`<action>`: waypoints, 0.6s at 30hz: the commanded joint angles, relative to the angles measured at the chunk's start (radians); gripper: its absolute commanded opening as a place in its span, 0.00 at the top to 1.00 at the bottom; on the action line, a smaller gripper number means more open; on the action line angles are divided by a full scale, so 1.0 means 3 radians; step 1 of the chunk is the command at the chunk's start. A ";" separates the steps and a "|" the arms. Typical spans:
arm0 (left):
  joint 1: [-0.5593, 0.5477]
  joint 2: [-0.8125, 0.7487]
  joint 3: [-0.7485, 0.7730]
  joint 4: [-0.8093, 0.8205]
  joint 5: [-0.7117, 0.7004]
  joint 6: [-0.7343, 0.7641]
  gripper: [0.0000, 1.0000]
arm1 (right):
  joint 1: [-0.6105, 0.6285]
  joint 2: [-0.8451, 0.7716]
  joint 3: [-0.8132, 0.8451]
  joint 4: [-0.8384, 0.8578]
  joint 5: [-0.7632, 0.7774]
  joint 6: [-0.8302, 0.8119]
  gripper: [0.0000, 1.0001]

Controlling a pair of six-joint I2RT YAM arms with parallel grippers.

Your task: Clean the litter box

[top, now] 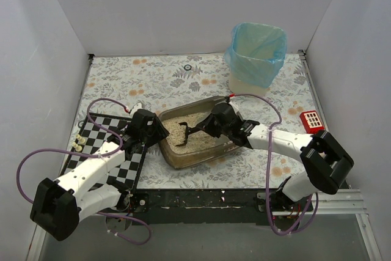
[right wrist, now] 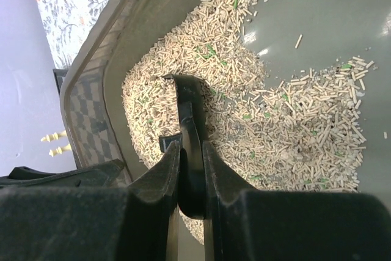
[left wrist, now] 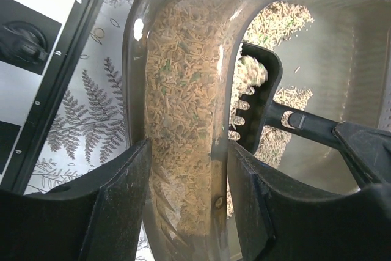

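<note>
On floral cloth, the brown plastic litter box is clamped steady by the left gripper for the black slotted scoop pinched by the right gripper.

Plain white walls box in a table — its floral cloth evenly lit.
</note>
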 commanded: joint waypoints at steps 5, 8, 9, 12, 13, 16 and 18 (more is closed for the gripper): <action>-0.0024 0.0041 -0.0006 0.0033 0.0113 -0.0066 0.47 | 0.0335 0.0352 -0.0403 0.0251 -0.0043 0.0107 0.99; -0.0024 -0.0031 0.0024 -0.0024 0.0061 -0.0076 0.36 | 0.0335 0.0168 -0.0562 0.0308 0.0033 0.0229 0.99; -0.0024 -0.0077 0.0040 -0.0034 0.0092 -0.0061 0.31 | 0.0335 0.0091 -0.0608 0.0318 0.0074 0.0265 0.99; -0.0019 -0.0220 0.0050 -0.0039 0.0128 -0.0050 0.16 | 0.0335 -0.0179 -0.0721 0.0323 0.0262 0.0367 0.99; -0.0024 -0.0261 0.0050 -0.0049 0.0113 -0.0050 0.12 | 0.0335 -0.0282 -0.0777 0.0343 0.0294 0.0398 0.99; -0.0024 -0.0368 0.0086 -0.0100 0.0087 -0.0056 0.02 | 0.0335 -0.0558 -0.0940 0.0552 0.0355 0.0480 0.99; -0.0024 -0.0414 0.0132 -0.0141 0.0072 -0.0061 0.02 | 0.0335 -0.0727 -0.1058 0.0726 0.0361 0.0526 0.99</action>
